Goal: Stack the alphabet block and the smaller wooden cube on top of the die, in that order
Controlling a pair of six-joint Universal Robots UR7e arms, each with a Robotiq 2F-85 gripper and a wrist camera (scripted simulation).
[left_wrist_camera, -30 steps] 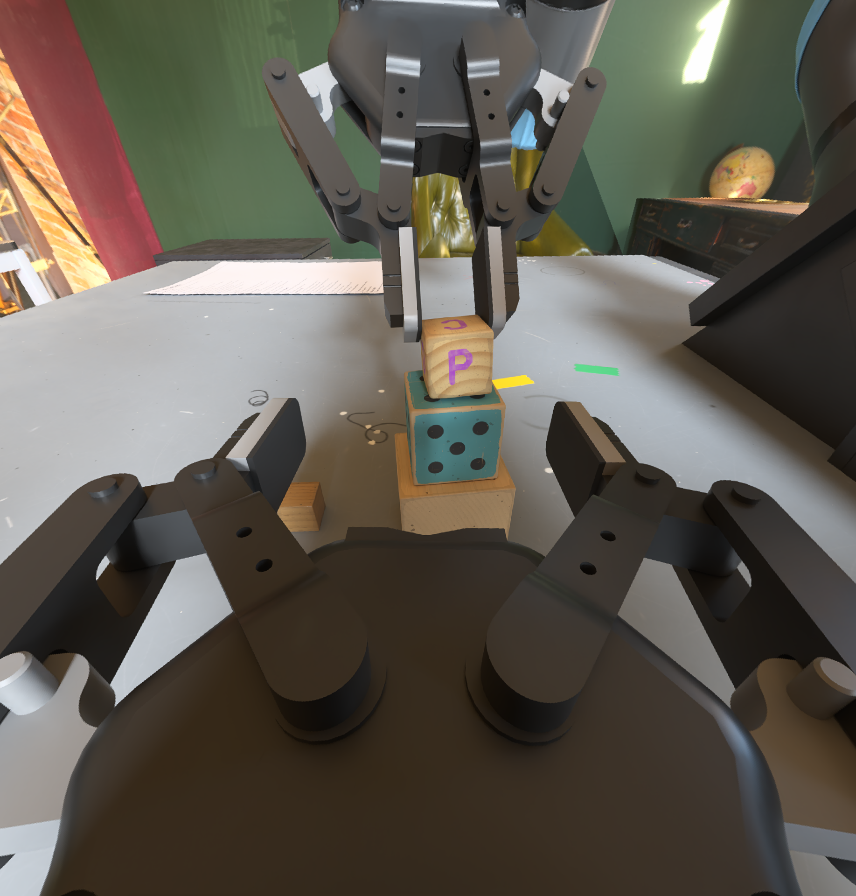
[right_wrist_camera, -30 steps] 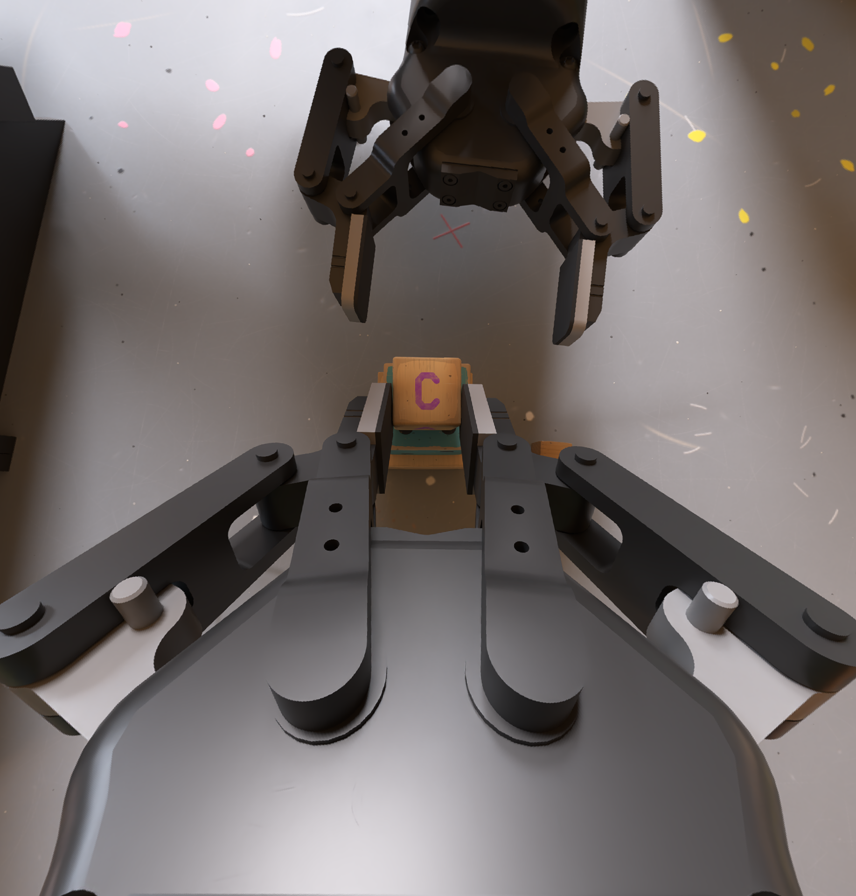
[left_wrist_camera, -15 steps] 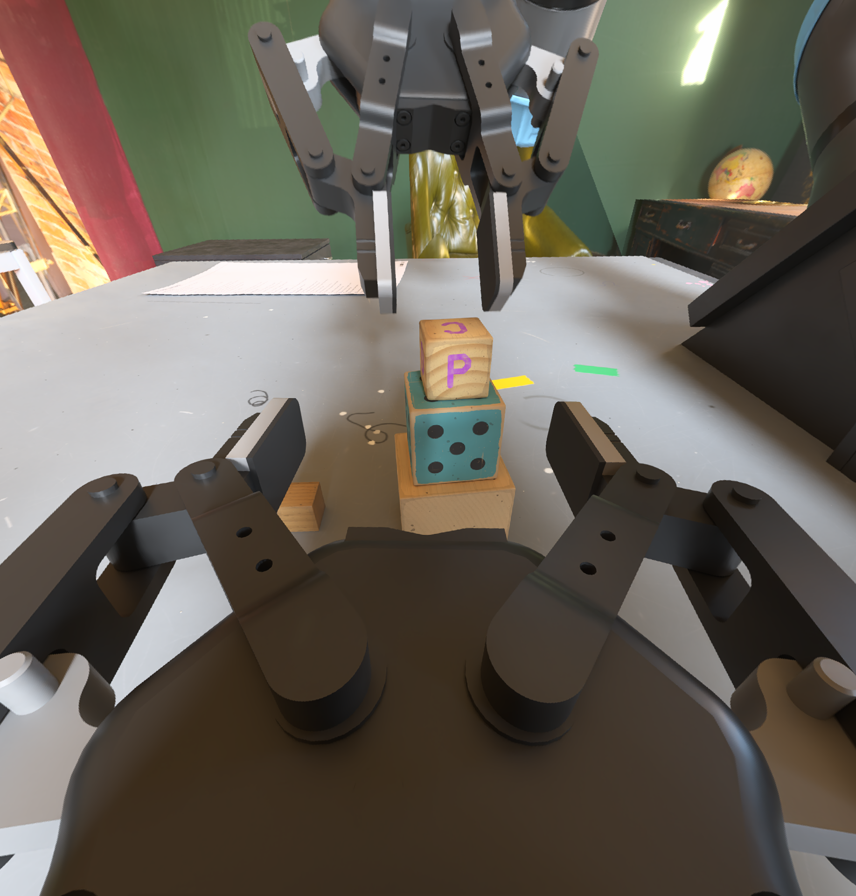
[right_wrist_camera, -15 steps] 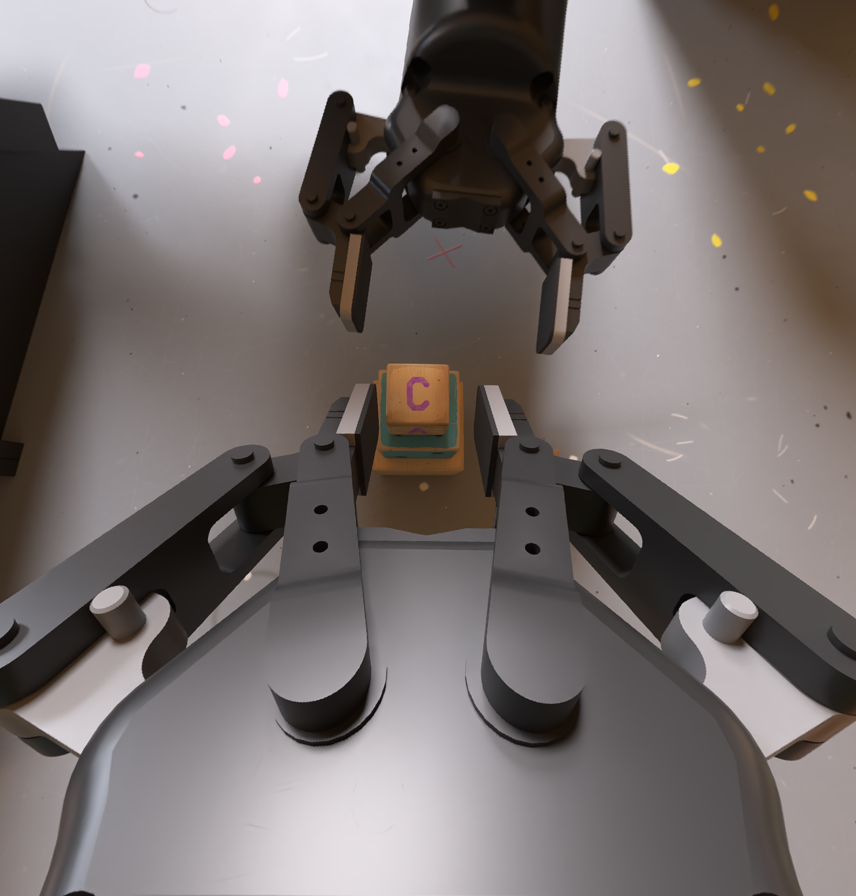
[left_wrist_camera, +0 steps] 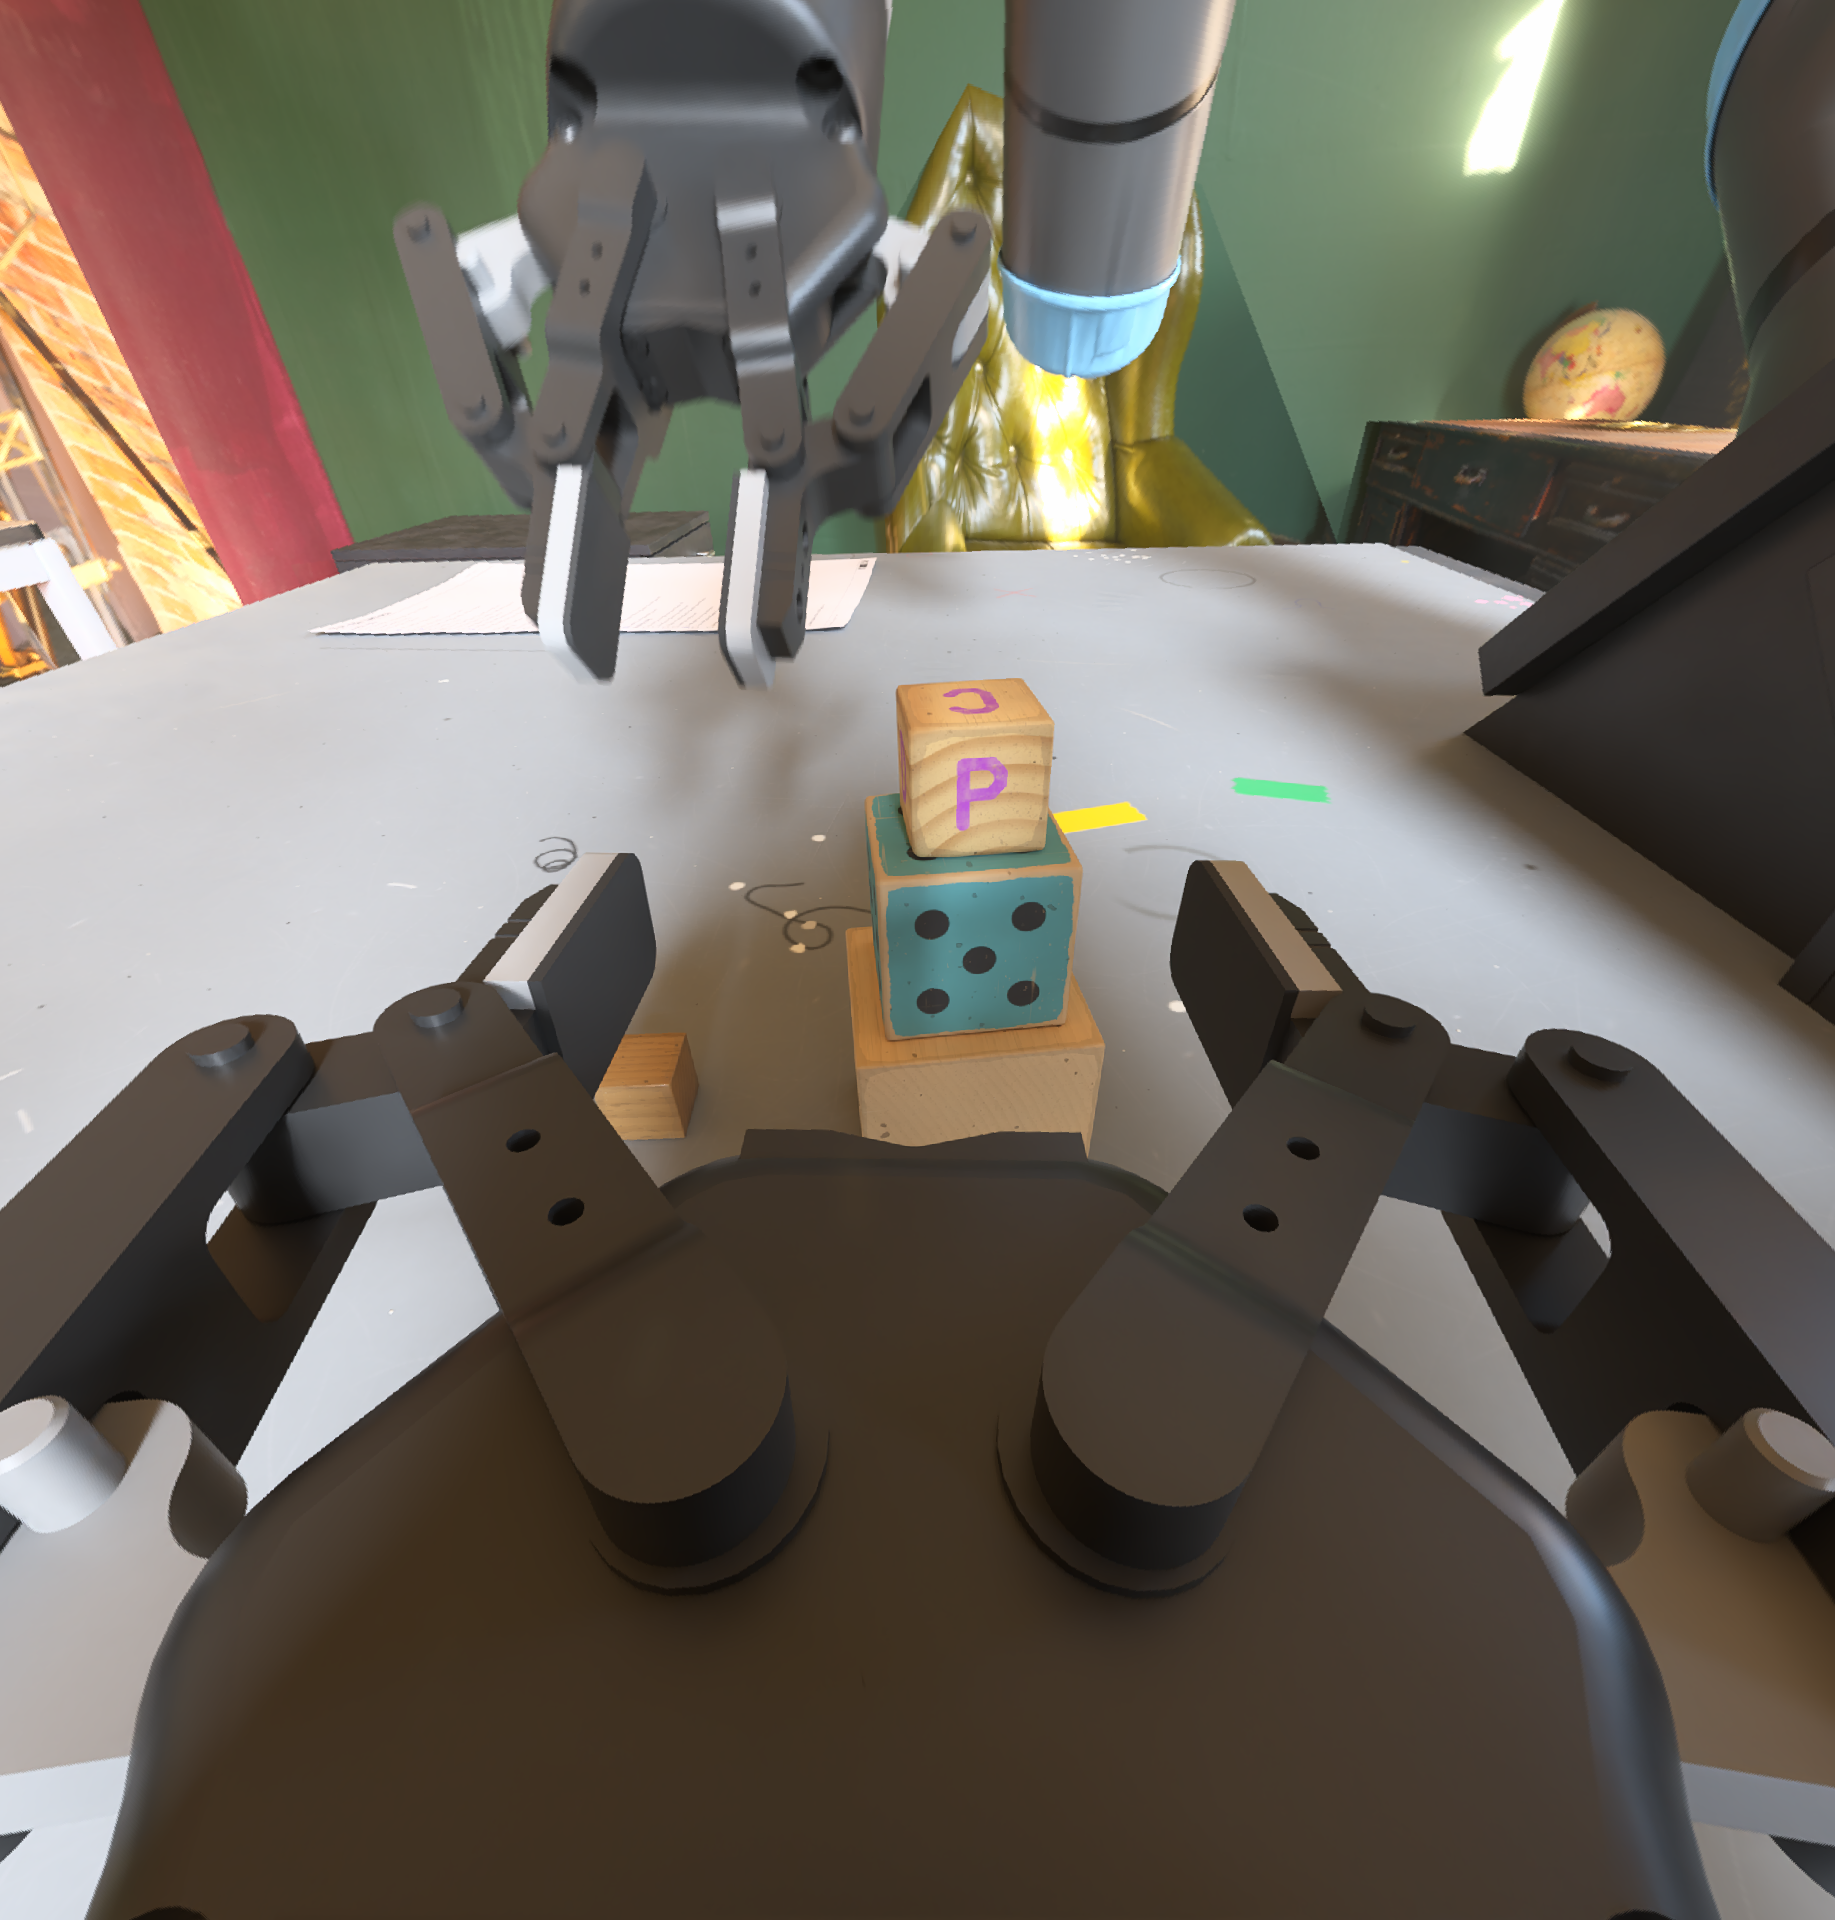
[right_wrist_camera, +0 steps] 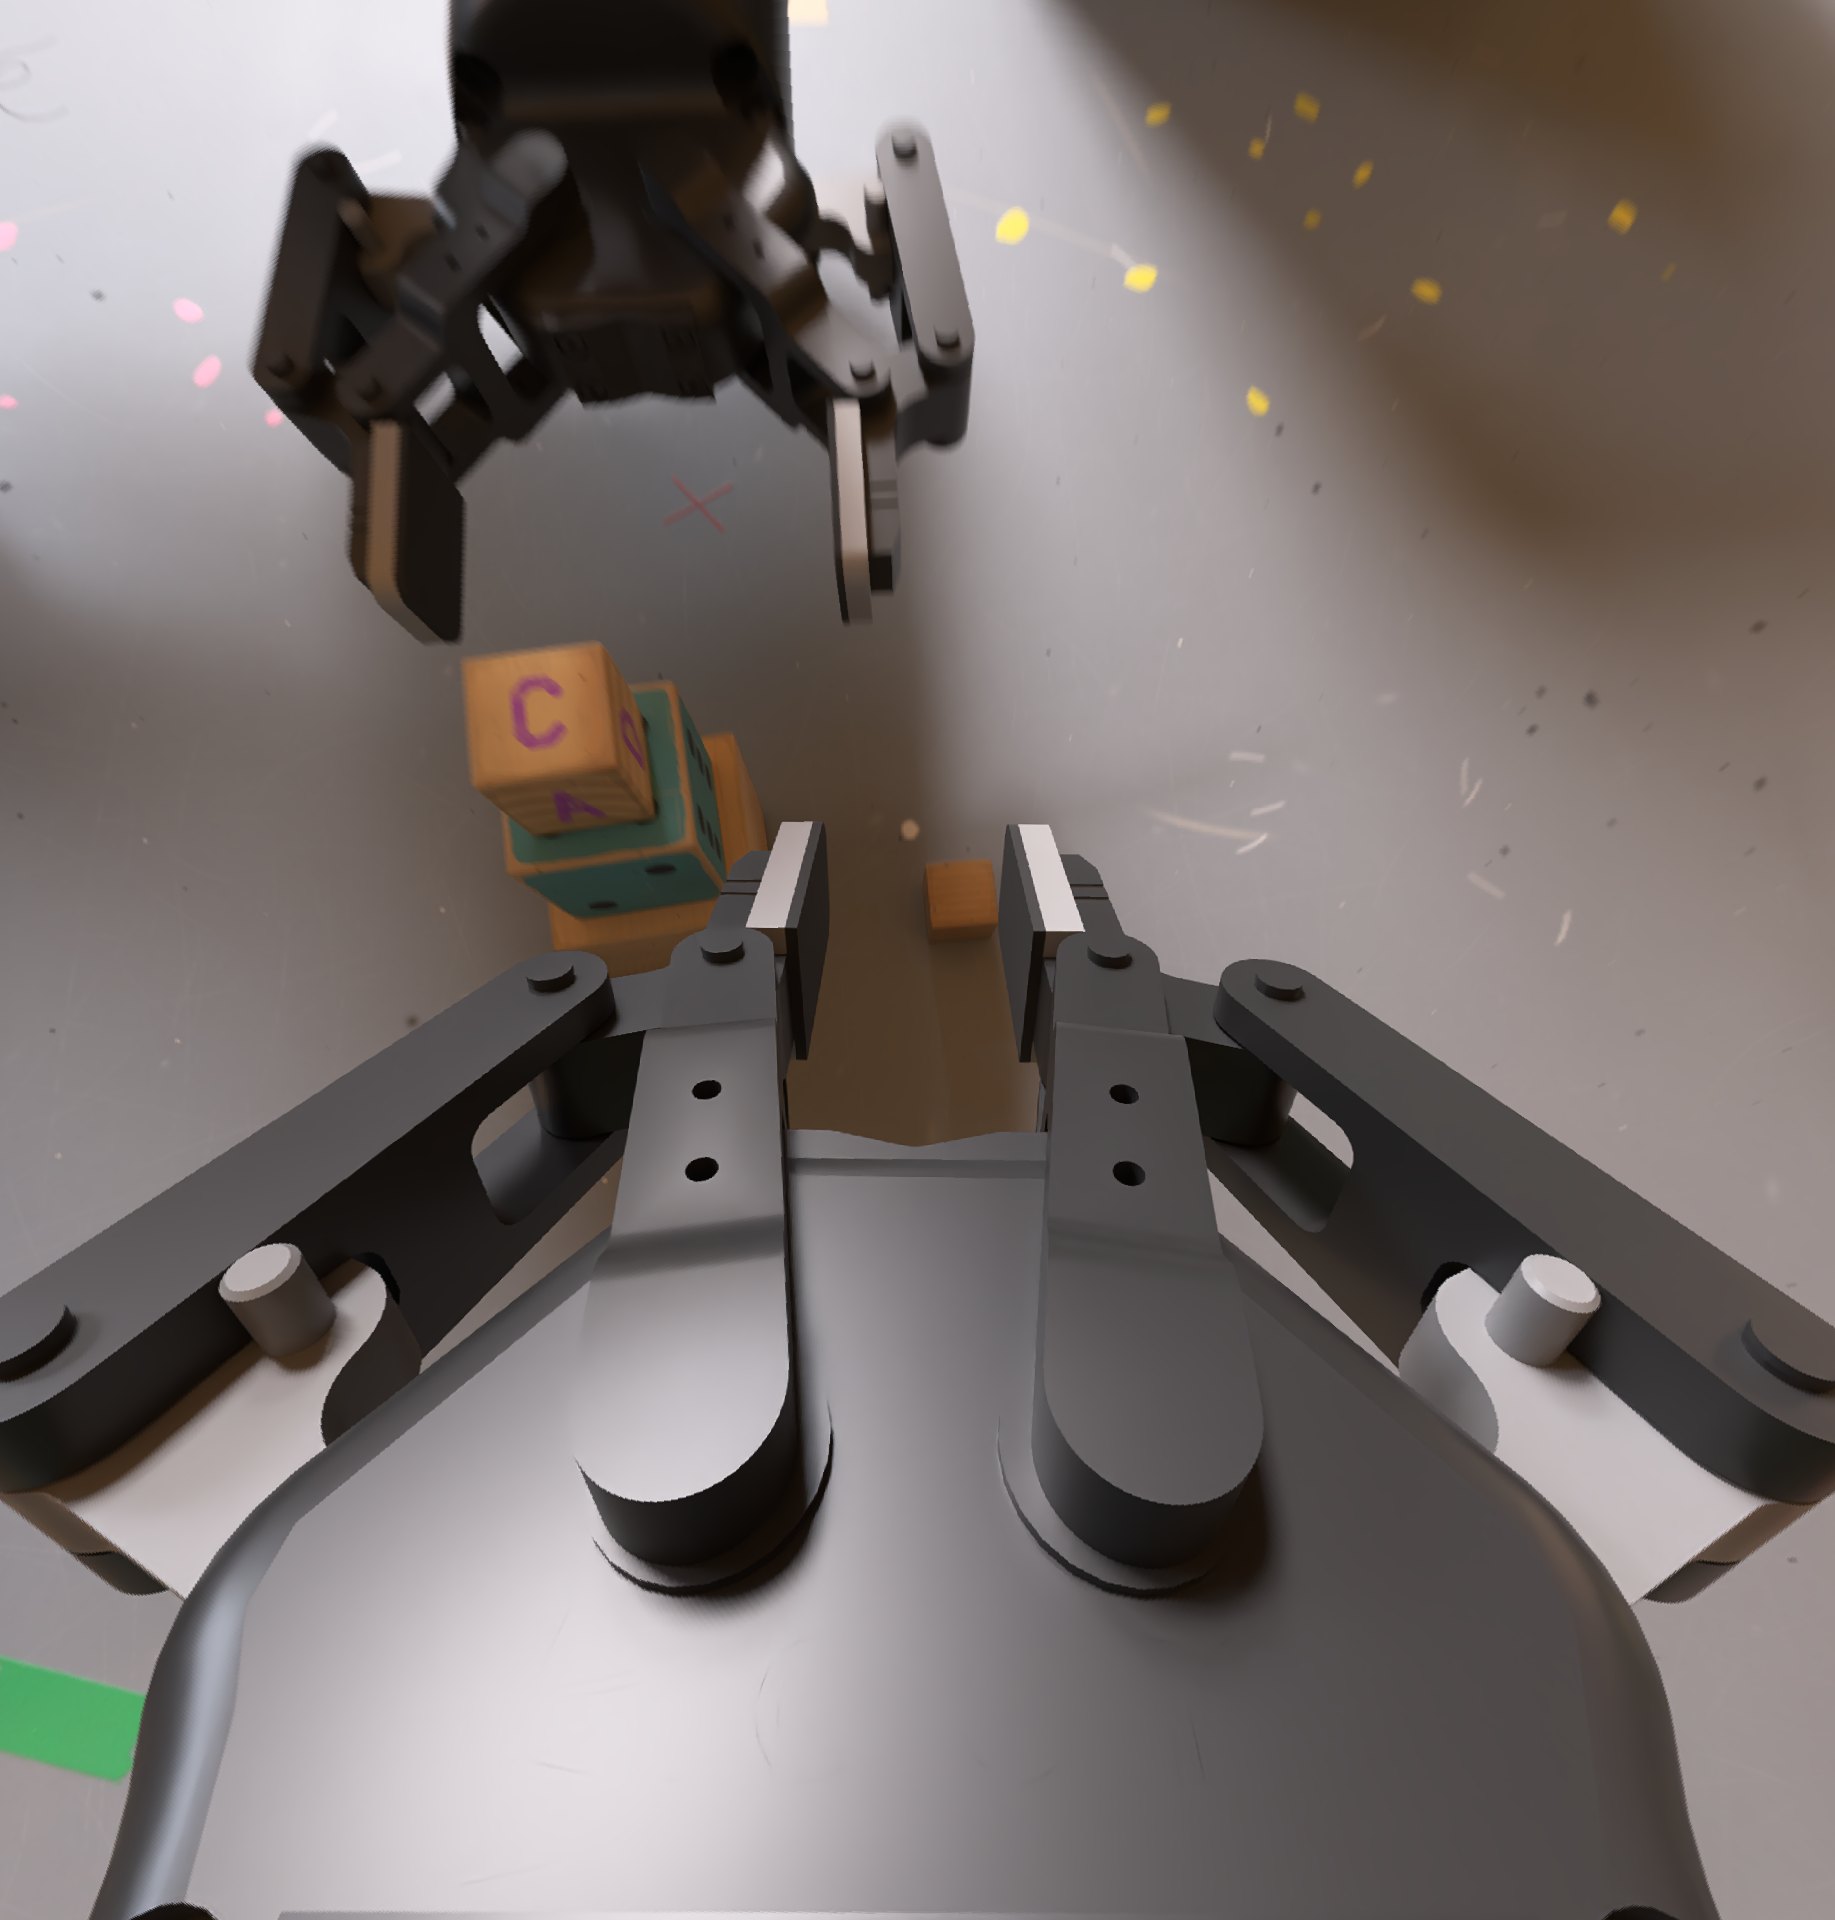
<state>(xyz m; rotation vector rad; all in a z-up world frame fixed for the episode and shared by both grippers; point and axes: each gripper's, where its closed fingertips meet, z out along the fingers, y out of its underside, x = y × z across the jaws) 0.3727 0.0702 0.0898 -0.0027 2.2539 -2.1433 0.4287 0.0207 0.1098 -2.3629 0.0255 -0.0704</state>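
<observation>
The alphabet block (left_wrist_camera: pixel 975 769) sits on the teal die (left_wrist_camera: pixel 975 956), which sits on a larger wooden cube (left_wrist_camera: pixel 975 1091). The smaller wooden cube (left_wrist_camera: pixel 648 1086) lies on the table left of the stack. My left gripper (left_wrist_camera: pixel 905 894) is open and empty, low in front of the stack. My right gripper (left_wrist_camera: pixel 667 649) hangs open and empty above the table, left of the stack. In the right wrist view, my right gripper (right_wrist_camera: pixel 913 873) is over the smaller cube (right_wrist_camera: pixel 961 899), with the alphabet block (right_wrist_camera: pixel 549 727) and die (right_wrist_camera: pixel 622 862) to the left and the left gripper (right_wrist_camera: pixel 632 551) beyond.
A sheet of paper (left_wrist_camera: pixel 601 603) lies at the table's far side. A dark slanted box (left_wrist_camera: pixel 1671 727) stands at the right. Yellow tape (left_wrist_camera: pixel 1100 816) and green tape (left_wrist_camera: pixel 1279 790) are stuck on the table behind the stack.
My right gripper let go of the alphabet block, rose, and moved sideways off the stack to above the smaller wooden cube. The block stays on the die. The left gripper has not moved.
</observation>
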